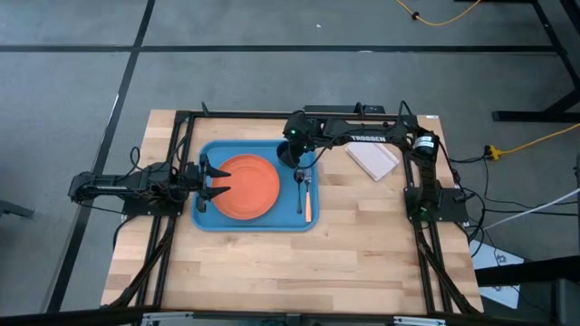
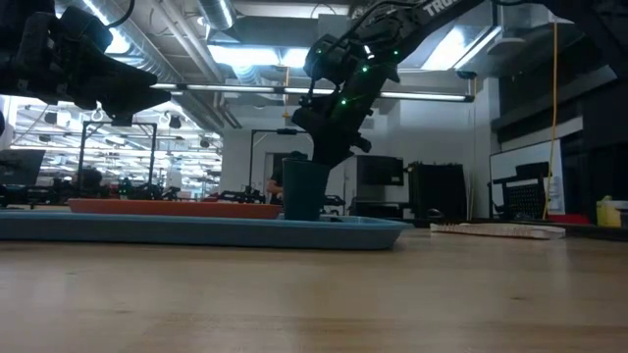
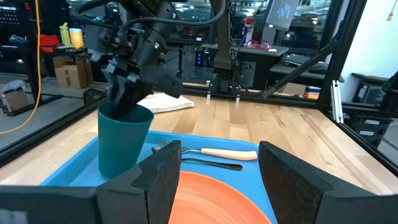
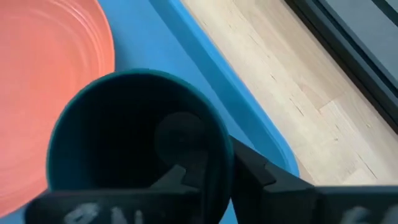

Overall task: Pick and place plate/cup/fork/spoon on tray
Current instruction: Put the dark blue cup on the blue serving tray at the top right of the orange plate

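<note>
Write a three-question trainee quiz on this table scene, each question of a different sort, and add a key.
1. True or false: the round flat orange plastic plate lies on the bare wooden table, outside the large light-blue rectangular plastic tray.
2. Which gripper is at the small dark teal round cup? A) left gripper B) right gripper C) neither
3. Fill in: the metal fork with the long orange handle and the small dark spoon lie side by side on the ____.

Key
1. False. The plate lies inside the tray.
2. B. The right gripper has one finger inside the cup's rim; the left gripper hovers open at the plate's edge.
3. tray
</note>
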Robot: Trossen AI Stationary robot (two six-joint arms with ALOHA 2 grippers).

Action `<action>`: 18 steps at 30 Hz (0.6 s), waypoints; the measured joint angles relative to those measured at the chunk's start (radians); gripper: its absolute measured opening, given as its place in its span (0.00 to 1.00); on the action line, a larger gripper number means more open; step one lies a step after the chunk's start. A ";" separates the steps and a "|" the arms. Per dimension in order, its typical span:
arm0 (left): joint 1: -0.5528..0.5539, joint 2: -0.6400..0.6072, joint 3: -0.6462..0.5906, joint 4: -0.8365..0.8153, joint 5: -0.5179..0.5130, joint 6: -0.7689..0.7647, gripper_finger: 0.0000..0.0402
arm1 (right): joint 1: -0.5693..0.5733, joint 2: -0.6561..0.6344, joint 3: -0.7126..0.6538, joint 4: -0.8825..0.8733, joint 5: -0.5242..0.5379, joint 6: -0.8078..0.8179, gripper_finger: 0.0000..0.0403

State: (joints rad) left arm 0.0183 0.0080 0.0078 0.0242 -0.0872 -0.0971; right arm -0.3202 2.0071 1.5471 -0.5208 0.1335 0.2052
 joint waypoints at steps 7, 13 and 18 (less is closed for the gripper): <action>0.000 0.000 0.000 0.000 0.000 0.000 0.52 | -0.002 0.000 0.000 -0.005 0.011 0.026 0.16; 0.000 0.000 0.000 0.000 0.000 0.000 0.52 | -0.004 0.000 0.000 -0.004 0.051 0.047 0.27; 0.000 0.000 0.000 0.000 0.000 0.000 0.52 | -0.004 0.000 0.000 -0.003 0.057 0.046 0.39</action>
State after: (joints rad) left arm 0.0185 0.0078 0.0078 0.0242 -0.0872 -0.0971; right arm -0.3244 2.0071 1.5471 -0.5236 0.1909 0.2508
